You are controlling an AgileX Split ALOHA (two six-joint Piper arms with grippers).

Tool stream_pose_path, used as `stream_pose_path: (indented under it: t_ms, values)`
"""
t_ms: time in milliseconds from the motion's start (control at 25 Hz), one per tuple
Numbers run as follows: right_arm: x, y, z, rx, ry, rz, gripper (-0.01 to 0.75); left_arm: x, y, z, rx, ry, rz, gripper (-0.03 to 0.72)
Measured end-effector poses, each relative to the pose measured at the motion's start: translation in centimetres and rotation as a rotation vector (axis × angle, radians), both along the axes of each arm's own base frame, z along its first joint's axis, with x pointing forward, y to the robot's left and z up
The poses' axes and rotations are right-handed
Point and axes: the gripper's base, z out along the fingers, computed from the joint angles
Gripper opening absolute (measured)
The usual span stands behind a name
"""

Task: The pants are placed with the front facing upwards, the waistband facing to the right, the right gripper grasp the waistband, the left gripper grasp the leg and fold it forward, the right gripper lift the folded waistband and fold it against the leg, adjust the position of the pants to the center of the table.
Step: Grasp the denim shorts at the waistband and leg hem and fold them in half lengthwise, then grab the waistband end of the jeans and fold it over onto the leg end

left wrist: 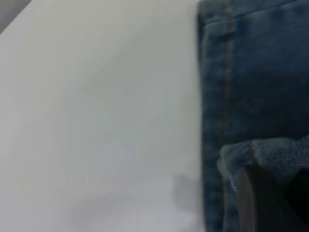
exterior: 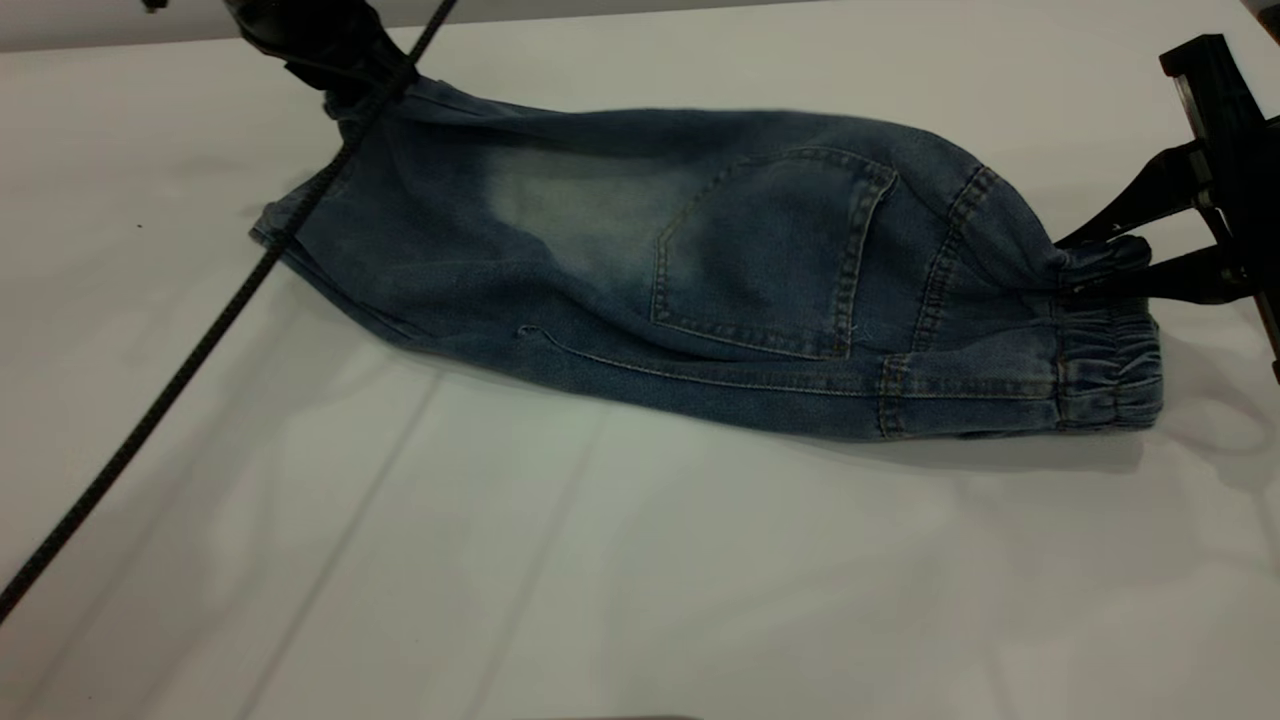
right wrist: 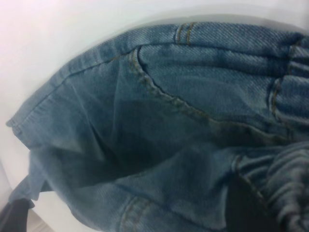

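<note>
**Folded denim pants, held at both ends**

Item: the pants (exterior: 640,290), short, blue denim, folded lengthwise into one long tapering shape on the table (exterior: 640,580), a smooth, matte, pale grey-white surface. Uppermost face shows a patch pocket (exterior: 775,260) outlined in tan double stitching and, beside it toward the leg end, a pale faded patch. A stitched seam runs along the near edge.

The waistband (exterior: 1110,370): gathered, ruffled elastic denim, darker blue, at the pants' right end; its far part is bunched and lifted.

The right gripper (exterior: 1095,265): black, angular, two flat pointed jaws closed onto the far, lifted fold of the waistband.

The left gripper (exterior: 345,85): black, seen in part, at the far corner of the leg hem, pinching a fold of hem cloth. Its black braided cable (exterior: 200,345) crosses the leg end diagonally
</note>
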Motion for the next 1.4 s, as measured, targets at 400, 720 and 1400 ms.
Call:
stream_pose_path:
  t_ms: [400,720,1400]
  values:
    - [0.1,0.9,0.9,0.069,-0.126,0.129,0.516,-0.2,1.9,0.3,-0.005,0.052,0.146,0.442]
    - [-1.3,2.1,1.3,0.143,-0.142,0.348,0.594,-0.6,2.3,3.1,-0.001,0.025,0.170,0.457]
    - [-3.5,0.8,-1.0,-0.047,-0.015,0.243,0.589,-0.8,2.2,3.3,-0.024,0.038,0.194,0.460]
